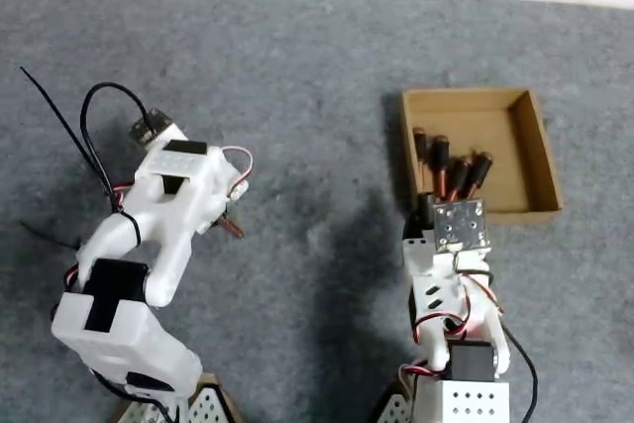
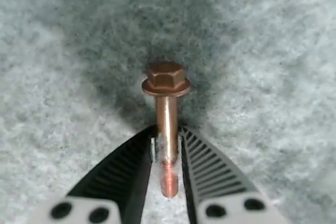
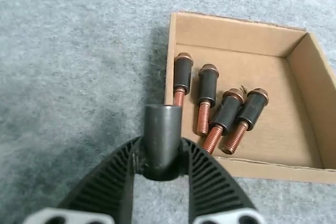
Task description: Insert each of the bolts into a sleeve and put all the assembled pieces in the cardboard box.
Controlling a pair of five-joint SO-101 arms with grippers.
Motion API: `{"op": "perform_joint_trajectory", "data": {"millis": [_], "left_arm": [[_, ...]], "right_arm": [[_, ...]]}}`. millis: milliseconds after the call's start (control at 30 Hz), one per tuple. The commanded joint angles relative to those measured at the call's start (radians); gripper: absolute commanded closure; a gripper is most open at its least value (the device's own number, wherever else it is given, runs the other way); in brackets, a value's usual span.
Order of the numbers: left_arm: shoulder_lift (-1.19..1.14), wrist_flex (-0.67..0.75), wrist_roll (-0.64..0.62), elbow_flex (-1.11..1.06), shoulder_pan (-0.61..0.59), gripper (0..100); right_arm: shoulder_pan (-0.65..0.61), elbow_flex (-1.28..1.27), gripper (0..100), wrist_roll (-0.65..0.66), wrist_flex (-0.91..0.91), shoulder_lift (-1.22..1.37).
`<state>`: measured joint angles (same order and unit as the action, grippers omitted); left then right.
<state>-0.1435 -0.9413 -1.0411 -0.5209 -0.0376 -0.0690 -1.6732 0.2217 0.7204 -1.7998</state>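
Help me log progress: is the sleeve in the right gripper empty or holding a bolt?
Empty: no bolt head or thread protrudes from the sleeve; the left gripper holds a bare bolt.

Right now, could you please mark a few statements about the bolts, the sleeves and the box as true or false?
1. The left gripper is shut on a bolt. True.
2. The right gripper is open and empty. False: it is shut on a sleeve.
3. The cardboard box holds four assembled pieces. True.
4. The bolt in the left gripper already wears a sleeve. False: its shank is bare.
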Motion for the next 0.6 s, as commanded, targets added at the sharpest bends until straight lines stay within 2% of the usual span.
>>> {"op": "perform_joint_trajectory", "data": {"millis": [0,233,333,433,567], "left_arm": [[0.085,0.002,-0.005,0.021,0.035,100],[0.394,0.002,-0.005,-0.031,0.147,100],[0.541,0.026,0.046,-0.116,0.188,100],[0.680,0.126,0.091,-0.263,0.223,100],[0.880,0.330,0.143,-0.489,0.240,100]], "right_arm": [[0.002,-0.082,99.2,0.011,-0.002,-0.012],[-0.030,-0.084,99.2,0.011,-0.002,-0.012],[-0.065,-0.084,99.2,0.011,-0.002,-0.012],[-0.102,-0.082,99.2,0.011,-0.002,-0.012],[-0.182,-0.082,99.2,0.011,-0.002,-0.012]]}}
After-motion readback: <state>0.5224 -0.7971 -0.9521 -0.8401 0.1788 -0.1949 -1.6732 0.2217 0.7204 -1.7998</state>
